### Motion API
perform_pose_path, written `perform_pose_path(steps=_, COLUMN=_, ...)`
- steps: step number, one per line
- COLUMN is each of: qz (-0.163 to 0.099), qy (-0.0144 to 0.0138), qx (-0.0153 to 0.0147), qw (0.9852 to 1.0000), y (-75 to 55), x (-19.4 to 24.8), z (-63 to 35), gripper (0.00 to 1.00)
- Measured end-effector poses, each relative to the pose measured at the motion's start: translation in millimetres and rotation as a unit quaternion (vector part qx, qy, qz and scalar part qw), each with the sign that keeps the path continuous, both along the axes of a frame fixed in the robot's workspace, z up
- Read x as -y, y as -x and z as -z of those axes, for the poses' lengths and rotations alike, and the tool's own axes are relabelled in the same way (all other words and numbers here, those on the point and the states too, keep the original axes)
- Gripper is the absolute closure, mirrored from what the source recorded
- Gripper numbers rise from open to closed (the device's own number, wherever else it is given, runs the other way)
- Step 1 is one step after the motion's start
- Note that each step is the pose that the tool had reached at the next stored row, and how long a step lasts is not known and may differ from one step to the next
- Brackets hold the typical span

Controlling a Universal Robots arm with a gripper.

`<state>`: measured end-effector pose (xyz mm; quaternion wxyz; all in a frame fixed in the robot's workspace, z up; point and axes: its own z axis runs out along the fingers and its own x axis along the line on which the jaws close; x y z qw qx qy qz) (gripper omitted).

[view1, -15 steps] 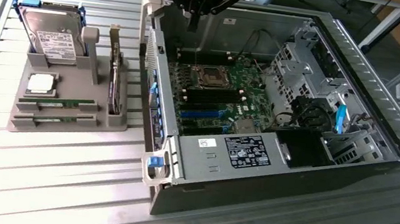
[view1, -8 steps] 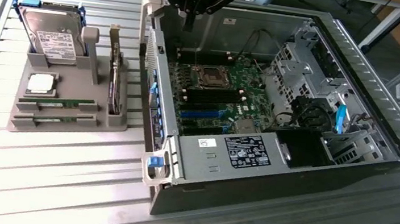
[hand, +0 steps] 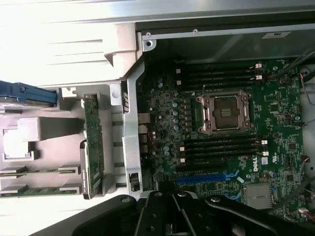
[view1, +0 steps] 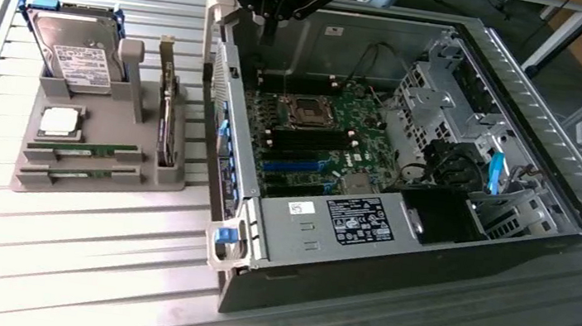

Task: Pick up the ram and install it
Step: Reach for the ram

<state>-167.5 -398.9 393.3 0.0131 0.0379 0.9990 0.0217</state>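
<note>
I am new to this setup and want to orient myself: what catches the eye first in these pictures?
The open computer case lies at the exterior view's right, its green motherboard showing an empty CPU socket. The gripper hangs above the case's far edge. On the exterior view's left, a grey holder carries a hard drive and two green RAM sticks.

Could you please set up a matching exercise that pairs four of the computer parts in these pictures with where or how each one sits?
Things:
1. hard drive
2. ram sticks
3. CPU socket
4. power supply

States:
A. empty, on the motherboard
B. side by side on edge in the gray holder's slots
C. inside the case, bearing a black label
D. standing upright in the gray holder

Pairs: 1-D, 2-B, 3-A, 4-C.
</note>
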Motion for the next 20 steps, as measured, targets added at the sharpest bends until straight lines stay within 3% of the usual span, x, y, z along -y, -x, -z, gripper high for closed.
perform_pose_path(steps=20, qz=0.000, qy=0.0000, qx=0.0000, qw=1.0000, y=13.4, x=0.0, z=0.0, gripper=0.91)
